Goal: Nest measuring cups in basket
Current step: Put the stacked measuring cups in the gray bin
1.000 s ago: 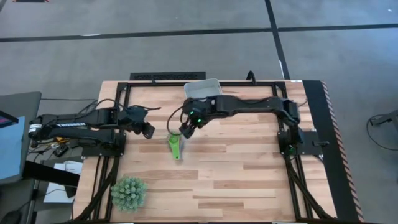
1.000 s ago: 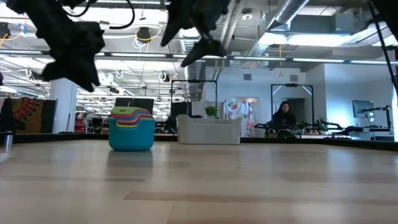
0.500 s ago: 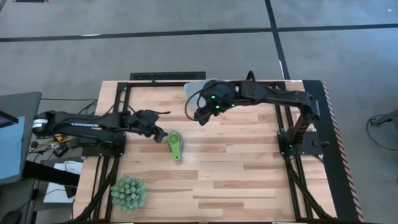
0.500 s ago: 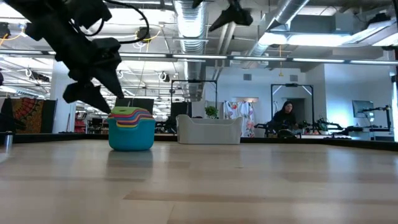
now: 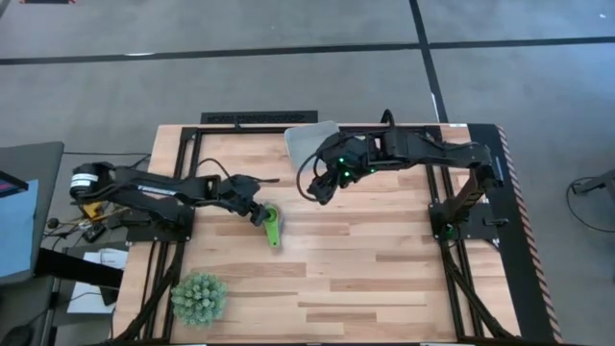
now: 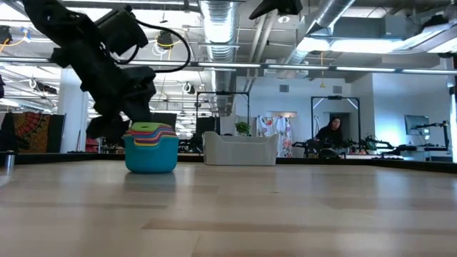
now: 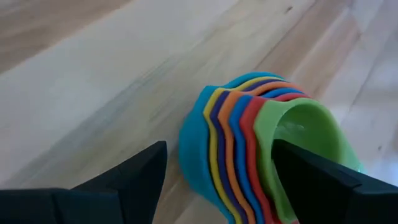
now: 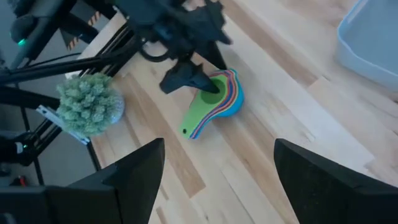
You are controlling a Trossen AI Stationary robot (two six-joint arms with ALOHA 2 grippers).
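The measuring cups (image 5: 272, 224) stand nested in one stack on the table, the green one on top, with the handles pointing toward the near edge. The stack also shows in the low view (image 6: 151, 146) and the right wrist view (image 8: 217, 99). My left gripper (image 5: 258, 215) is open and low, with one finger on each side of the stack's bowl end (image 7: 249, 149). My right gripper (image 5: 320, 192) is open and empty, high above the table between the stack and the basket (image 5: 306, 137). The basket stands at the far edge, partly under my right arm. My left gripper comes at the stack's bowl end slanting down from the table's left. One finger (image 7: 124, 180) stands clear of the light blue bottom cup. The other finger (image 7: 311, 180) overlaps the green cup's rim (image 7: 280, 130); I cannot tell whether it touches.
A spiky green ball plant (image 5: 198, 297) stands at the near left corner. The basket also shows in the low view (image 6: 239, 148) and the right wrist view (image 8: 370, 43). Bare wood lies to the right of the stack and near it.
My left gripper has gone toward the table's right and down, until its open fingers stand around the cup stack. My right gripper has risen from the stack and drawn back toward the right. The stack has kept still.
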